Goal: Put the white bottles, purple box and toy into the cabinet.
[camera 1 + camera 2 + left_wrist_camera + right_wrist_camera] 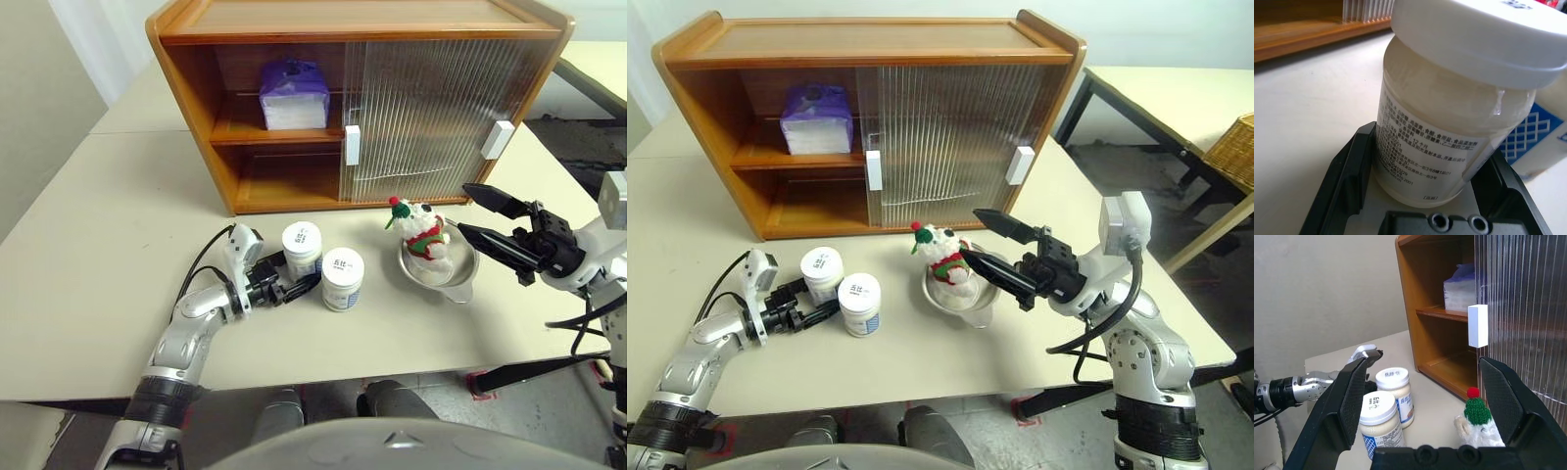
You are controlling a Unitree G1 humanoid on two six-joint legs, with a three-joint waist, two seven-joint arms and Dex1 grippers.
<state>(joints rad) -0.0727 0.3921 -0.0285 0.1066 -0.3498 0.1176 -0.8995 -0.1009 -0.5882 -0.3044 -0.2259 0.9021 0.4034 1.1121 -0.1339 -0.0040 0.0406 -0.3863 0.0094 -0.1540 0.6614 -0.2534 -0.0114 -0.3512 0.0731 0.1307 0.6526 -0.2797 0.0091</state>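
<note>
- I see the two white bottles [302,249] standing upright on the counter [98,255], in front of the cabinet's [353,98] open left half; the second bottle [343,278] stands just beside the first, slightly farther from the cabinet.
- My left gripper [294,286] has the bottle nearer the cabinet between its two black fingers [1344,181], one on each side of its base; I cannot tell whether they press it.
- The purple box [292,94] lies on the cabinet's upper shelf, in the open left half.
- The toy [423,231] sits in a steel bowl [460,280] on the counter, in front of the cabinet's ribbed sliding doors [431,108].
- My right gripper [475,217] hovers beside the toy, fingers spread wide, holding nothing.
</note>
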